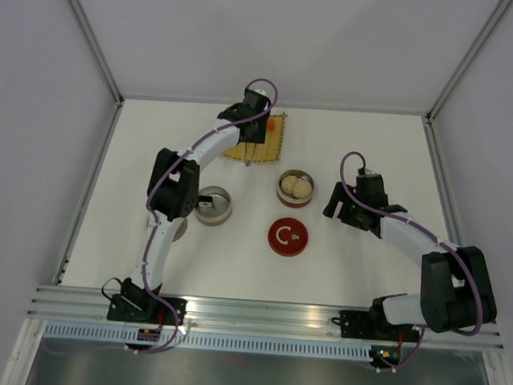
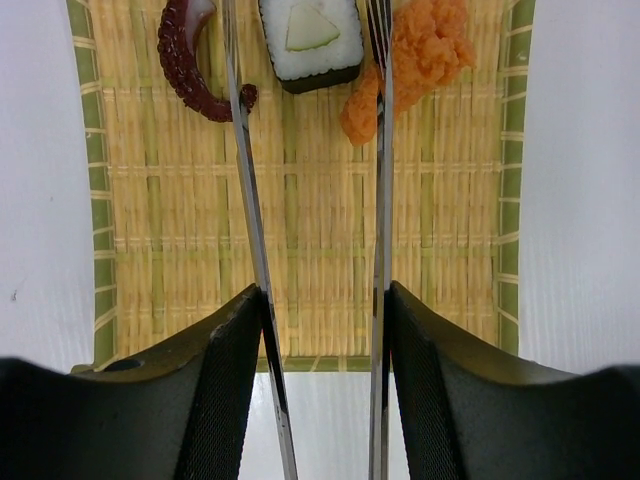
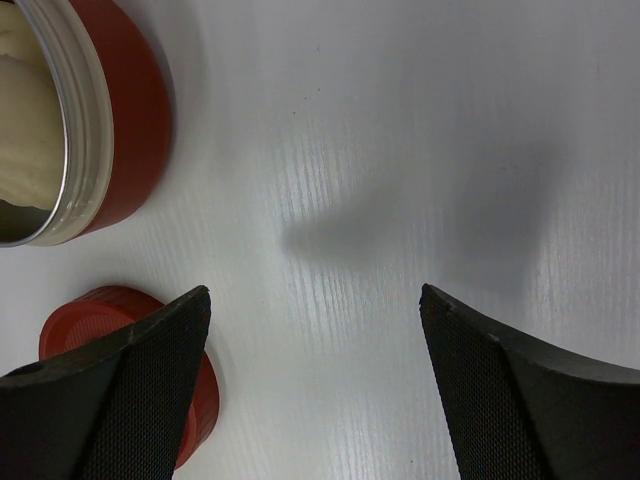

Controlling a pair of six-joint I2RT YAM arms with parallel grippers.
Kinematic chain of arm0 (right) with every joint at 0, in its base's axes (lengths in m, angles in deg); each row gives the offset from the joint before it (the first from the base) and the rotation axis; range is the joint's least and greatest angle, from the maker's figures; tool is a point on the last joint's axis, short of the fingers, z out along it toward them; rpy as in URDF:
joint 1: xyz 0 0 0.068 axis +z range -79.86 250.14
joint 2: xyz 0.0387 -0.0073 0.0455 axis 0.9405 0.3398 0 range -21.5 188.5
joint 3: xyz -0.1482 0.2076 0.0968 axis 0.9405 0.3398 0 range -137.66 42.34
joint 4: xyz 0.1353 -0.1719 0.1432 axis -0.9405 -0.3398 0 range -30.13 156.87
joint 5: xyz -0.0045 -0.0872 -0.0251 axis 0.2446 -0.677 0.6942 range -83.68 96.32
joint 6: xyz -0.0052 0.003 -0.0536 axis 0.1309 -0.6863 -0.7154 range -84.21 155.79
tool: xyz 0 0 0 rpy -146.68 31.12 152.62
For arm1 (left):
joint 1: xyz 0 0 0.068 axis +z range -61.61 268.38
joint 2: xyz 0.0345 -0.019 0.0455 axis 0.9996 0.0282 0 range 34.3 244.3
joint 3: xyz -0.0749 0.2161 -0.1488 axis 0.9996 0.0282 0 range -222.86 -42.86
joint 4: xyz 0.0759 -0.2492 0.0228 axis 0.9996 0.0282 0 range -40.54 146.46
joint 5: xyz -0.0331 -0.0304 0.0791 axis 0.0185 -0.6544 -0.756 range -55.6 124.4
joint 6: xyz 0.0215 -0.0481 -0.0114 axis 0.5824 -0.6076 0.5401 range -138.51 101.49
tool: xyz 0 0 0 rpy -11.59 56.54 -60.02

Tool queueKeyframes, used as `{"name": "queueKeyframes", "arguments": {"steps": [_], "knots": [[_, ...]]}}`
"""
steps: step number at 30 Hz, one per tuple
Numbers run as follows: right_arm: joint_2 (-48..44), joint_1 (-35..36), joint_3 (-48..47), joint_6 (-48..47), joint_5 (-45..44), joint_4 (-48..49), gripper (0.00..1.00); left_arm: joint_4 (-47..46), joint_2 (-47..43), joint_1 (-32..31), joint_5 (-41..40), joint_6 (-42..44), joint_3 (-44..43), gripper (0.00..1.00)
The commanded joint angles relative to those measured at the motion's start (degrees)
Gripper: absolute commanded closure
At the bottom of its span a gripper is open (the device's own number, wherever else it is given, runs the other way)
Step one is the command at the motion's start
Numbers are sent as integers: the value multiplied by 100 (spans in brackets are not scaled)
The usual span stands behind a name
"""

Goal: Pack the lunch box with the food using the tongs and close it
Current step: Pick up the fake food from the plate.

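Note:
My left gripper (image 2: 325,295) is part open, holding the tongs (image 2: 248,200), one silver arm pressed against each finger. It hangs over the bamboo mat (image 2: 310,240) at the back of the table. The tong arms run up either side of a black-wrapped white roll (image 2: 310,40). A dark red-brown piece (image 2: 185,60) lies left of the roll and an orange piece (image 2: 425,55) to its right. The red lunch box (image 1: 296,172) holds white buns (image 1: 295,188); its red lid (image 1: 288,237) lies in front of it. My right gripper (image 3: 315,300) is open, empty, just right of the lunch box (image 3: 125,120).
A silver tin (image 1: 213,205) stands left of the red lid, close to the left arm's elbow. A brownish round thing (image 1: 179,231) is half hidden under that arm. White walls enclose the table on three sides.

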Motion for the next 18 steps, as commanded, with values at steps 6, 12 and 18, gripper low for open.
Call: {"name": "queueKeyframes", "arguments": {"steps": [6, 12, 18], "knots": [[32, -27, -162, -54, 60, 167, 9, -62, 33, 110, 371, -130, -409, 41], [41, -18, -135, -54, 51, 185, 9, -26, 86, 127, 477, -183, -418, 42], [76, -18, -144, -54, 42, 176, 9, -26, 112, 163, 512, -209, -462, 48]]}}
